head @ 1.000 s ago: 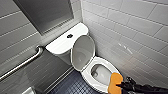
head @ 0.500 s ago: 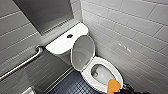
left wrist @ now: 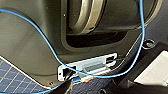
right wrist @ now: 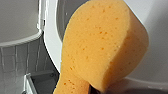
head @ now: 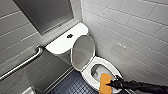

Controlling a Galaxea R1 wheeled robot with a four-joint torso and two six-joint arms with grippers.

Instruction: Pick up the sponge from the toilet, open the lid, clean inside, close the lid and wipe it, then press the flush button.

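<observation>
The white toilet (head: 87, 75) stands in the corner with its lid (head: 83, 52) raised upright against the tank. The bowl (head: 98, 71) lies open, with water at its bottom. My right gripper (head: 110, 84) reaches in from the right and is shut on the orange sponge (head: 105, 82), which hangs over the front rim of the seat. In the right wrist view the sponge (right wrist: 100, 47) looms large, with white ceramic behind it. The dark round flush button (head: 69, 35) sits in the middle of the tank top. The left wrist view looks at my own dark base (left wrist: 32, 47) with a blue cable across it.
White tiled walls close in behind and to the right of the toilet. A metal grab bar (head: 25, 62) runs along the left wall below a dark panel (head: 45, 12). Dark blue small-tiled floor (head: 72, 86) lies in front of the bowl.
My right gripper has carried the sponge a little to the left, from beside the seat's edge to over its front rim. The lid and the tank stand as before.
</observation>
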